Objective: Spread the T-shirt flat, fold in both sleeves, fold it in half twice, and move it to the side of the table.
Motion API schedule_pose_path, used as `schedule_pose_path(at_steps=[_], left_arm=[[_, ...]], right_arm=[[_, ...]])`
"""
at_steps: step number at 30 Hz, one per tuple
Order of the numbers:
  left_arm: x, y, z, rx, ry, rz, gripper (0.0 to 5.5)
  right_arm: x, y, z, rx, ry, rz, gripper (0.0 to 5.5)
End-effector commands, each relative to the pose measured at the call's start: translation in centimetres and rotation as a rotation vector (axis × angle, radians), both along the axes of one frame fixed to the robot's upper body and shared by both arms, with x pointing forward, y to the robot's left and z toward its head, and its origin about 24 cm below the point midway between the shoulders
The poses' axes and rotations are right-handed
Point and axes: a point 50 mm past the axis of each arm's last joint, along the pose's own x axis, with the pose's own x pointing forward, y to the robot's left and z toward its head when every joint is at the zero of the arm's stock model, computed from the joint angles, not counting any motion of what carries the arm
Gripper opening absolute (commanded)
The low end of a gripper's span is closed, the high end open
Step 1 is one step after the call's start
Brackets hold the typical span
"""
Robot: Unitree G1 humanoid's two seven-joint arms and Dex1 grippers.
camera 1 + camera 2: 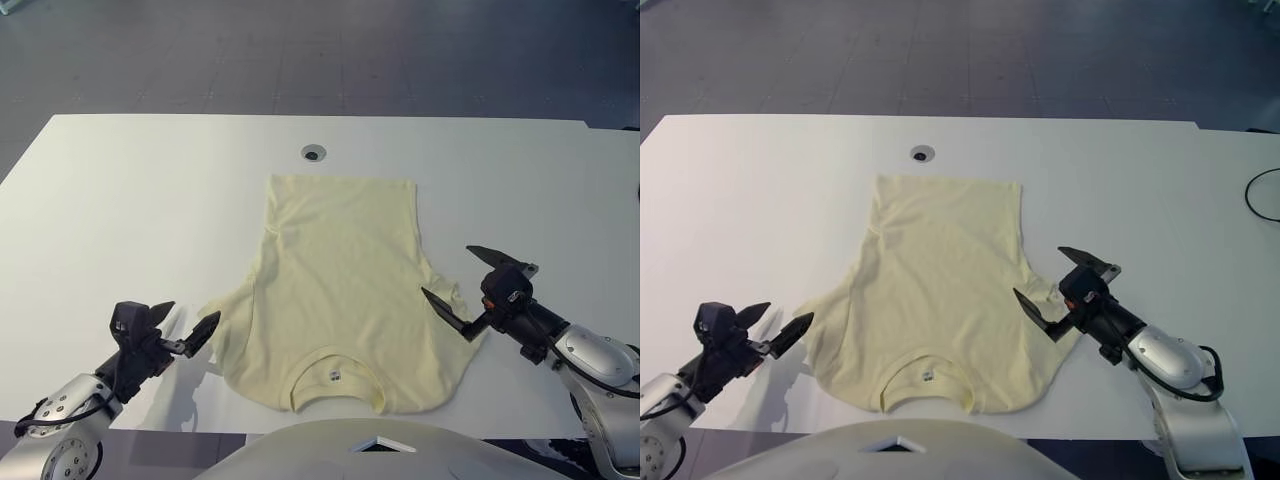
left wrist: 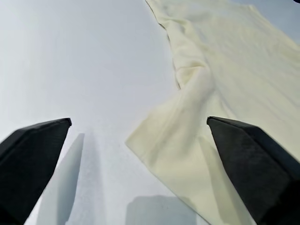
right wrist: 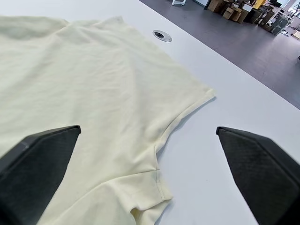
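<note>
A pale yellow T-shirt (image 1: pixel 340 290) lies nearly flat along the near edge of the white surface (image 1: pixel 120 200), collar toward the robot. The left hand (image 1: pixel 195 310) and right hand (image 1: pixel 446 269) hover wide open at either sleeve, apparently poised to fold them in.

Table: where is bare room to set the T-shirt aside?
Bare: the table left of the T-shirt to its edge, and the far right corner. Crowded: the near edge, where left gripper and right gripper flank the sleeves.
</note>
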Motion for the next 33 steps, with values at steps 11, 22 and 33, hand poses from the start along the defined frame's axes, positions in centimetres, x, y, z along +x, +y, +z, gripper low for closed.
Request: schedule_pose_path(at_steps=[11, 22, 33], left_arm=[[0.1, -0.4, -2.0, -0.058, 0.084, -0.020, 2.97], [0.4, 0.1, -2.2, -0.130, 0.091, 0.042, 1.00], [1.7, -0.2, 0.7, -0.165, -0.051, 0.010, 0.01]], right_arm=[[-0.3, -0.3, 0.3, -0.030, -0.003, -0.002, 5.40], [-0.2, -0.4, 0.3, -0.048, -0.010, -0.003, 5.40], [-0.1, -0.3, 0.0, -0.055, -0.007, 0.004, 5.40]])
